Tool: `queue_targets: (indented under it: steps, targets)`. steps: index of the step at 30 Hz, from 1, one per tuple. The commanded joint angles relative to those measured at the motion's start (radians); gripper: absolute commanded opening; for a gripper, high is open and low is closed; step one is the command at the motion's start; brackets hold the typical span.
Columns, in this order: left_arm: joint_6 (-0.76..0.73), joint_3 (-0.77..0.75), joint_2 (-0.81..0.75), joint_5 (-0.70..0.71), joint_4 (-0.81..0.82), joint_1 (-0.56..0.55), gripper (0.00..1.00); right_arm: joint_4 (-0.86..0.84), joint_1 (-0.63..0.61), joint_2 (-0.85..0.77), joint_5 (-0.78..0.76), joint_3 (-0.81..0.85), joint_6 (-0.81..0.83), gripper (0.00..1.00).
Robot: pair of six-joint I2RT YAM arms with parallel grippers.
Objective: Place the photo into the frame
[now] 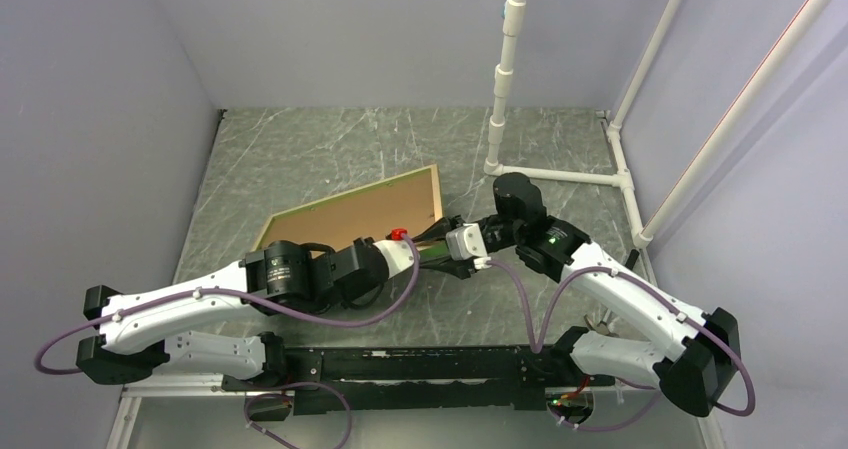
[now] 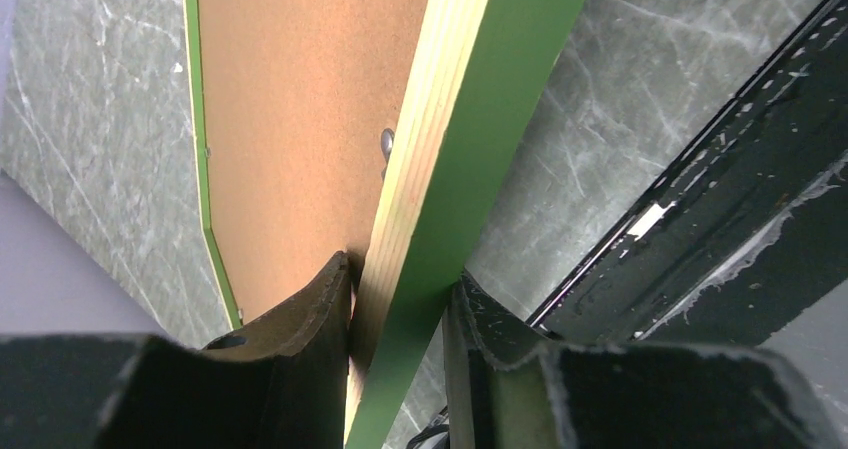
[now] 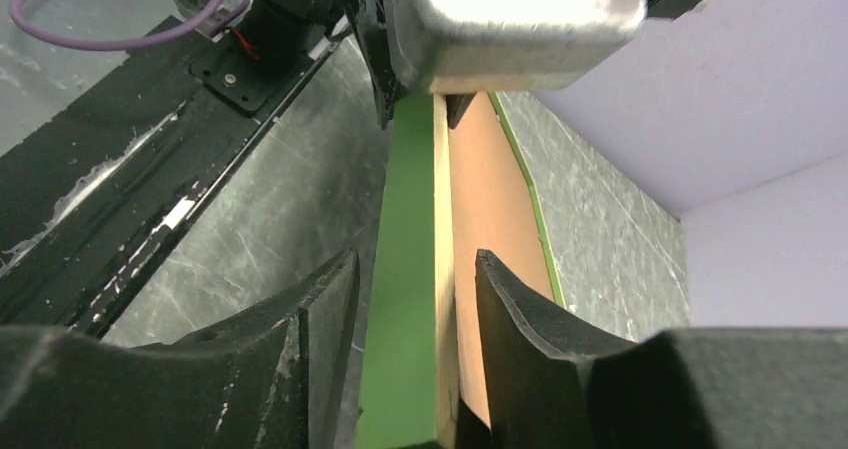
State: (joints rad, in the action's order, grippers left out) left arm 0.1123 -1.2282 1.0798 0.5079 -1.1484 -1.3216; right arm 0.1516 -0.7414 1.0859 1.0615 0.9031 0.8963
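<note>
The frame [image 1: 345, 201] lies tilted in the middle of the table, with a brown backing board [image 1: 370, 214] filling it. Its near rail [image 2: 470, 119] is raised off the table, green on one face and pale wood on its edge. My left gripper [image 2: 400, 299] is shut on that rail. My right gripper [image 3: 415, 269] straddles the same rail [image 3: 410, 229] from the opposite end, open, with a narrow gap at each finger. Both grippers meet at the frame's near right corner [image 1: 438, 237]. The photo is out of view.
White pipes [image 1: 505, 69] stand at the back right, with a crossbar along the floor. A black mounting rail [image 1: 420, 364] runs along the table's front edge under the arms. Grey walls close in the left, back and right sides.
</note>
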Motion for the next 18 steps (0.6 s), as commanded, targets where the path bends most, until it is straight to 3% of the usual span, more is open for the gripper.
queue_targets:
  steps: [1,8,9,10,11,14,17,18]
  targets:
    - [0.149,-0.077,-0.011,-0.174,0.18,-0.008,0.0,-0.034,-0.011,0.008,-0.015,0.008,0.053,0.47]
    - [0.154,-0.079,-0.03,-0.175,0.196,-0.008,0.02,-0.002,-0.013,0.001,-0.057,0.02,0.042,0.21]
    - [0.158,-0.081,-0.033,-0.169,0.196,-0.008,0.03,0.009,-0.013,0.002,-0.059,0.026,0.036,0.14]
    - [0.162,-0.085,-0.035,-0.162,0.195,-0.008,0.04,0.016,-0.014,0.003,-0.061,0.031,0.025,0.01]
    - [0.166,-0.09,-0.037,-0.155,0.196,-0.008,0.09,0.017,-0.013,0.003,-0.063,0.034,0.008,0.0]
    - [0.17,-0.104,-0.044,-0.137,0.202,-0.008,0.45,0.024,-0.013,-0.003,-0.075,0.045,-0.059,0.0]
    - [0.164,-0.125,-0.049,-0.121,0.218,-0.008,0.67,0.007,-0.013,-0.024,-0.08,0.046,-0.136,0.0]
    - [0.161,-0.134,-0.048,-0.116,0.225,-0.008,0.81,-0.003,-0.013,-0.033,-0.083,0.044,-0.166,0.0]
